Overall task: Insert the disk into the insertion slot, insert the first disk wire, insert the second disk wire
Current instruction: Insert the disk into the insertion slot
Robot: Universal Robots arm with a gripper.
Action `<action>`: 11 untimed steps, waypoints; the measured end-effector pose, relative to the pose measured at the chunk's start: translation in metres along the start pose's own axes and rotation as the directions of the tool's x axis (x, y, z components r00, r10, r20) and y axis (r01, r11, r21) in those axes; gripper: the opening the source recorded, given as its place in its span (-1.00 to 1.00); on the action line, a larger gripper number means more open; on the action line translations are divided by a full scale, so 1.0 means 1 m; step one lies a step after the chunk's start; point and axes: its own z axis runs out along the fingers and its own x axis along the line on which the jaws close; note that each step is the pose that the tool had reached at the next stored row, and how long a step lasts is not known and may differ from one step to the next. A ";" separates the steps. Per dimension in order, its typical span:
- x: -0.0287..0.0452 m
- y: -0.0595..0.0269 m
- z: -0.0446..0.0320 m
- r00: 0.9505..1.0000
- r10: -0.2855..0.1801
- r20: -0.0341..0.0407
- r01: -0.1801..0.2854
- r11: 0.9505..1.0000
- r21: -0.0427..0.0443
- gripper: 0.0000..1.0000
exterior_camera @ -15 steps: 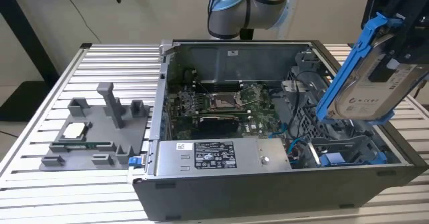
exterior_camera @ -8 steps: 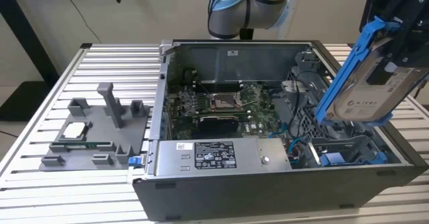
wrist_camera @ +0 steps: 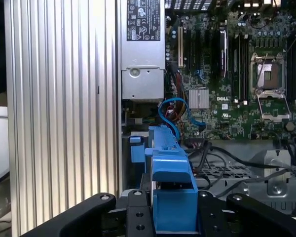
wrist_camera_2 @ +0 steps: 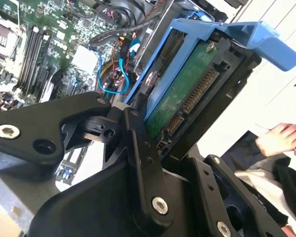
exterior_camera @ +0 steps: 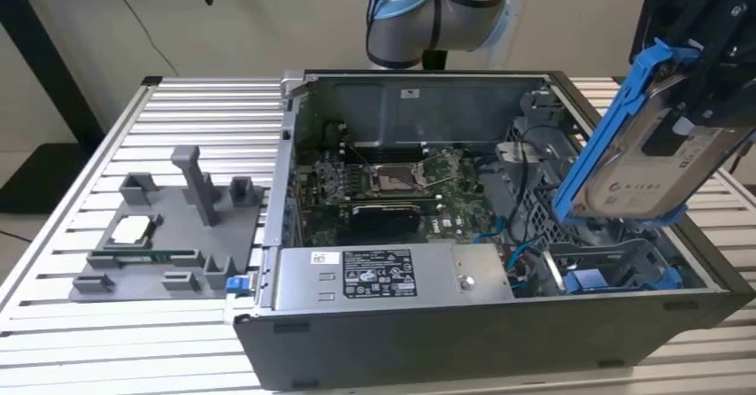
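My gripper is at the exterior view's upper right, shut on the disk. The disk is a silver drive with a white label in a bright blue carrier, hanging steeply tilted above the right front corner of the open computer case. Below its lower end lies the insertion slot, a grey metal bay with blue plastic parts. In the second wrist view the black fingers clamp the disk, whose green board and connectors face the camera. The first wrist view looks down the blue carrier toward the slot.
The case holds a green motherboard, a grey labelled power-supply box, and blue and black cables beside the bay. A grey fixture sits on the slatted table. A person's hand rests beyond the case.
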 end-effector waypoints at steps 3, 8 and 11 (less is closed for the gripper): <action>0.0000 -0.0001 0.0023 1.000 0.000 0.000 0.000 1.000 0.000 -0.36; 0.0000 -0.0003 0.0058 1.000 0.000 0.000 0.000 1.000 0.000 -0.36; 0.0000 -0.0004 0.0081 1.000 0.000 0.000 0.000 1.000 0.000 -0.36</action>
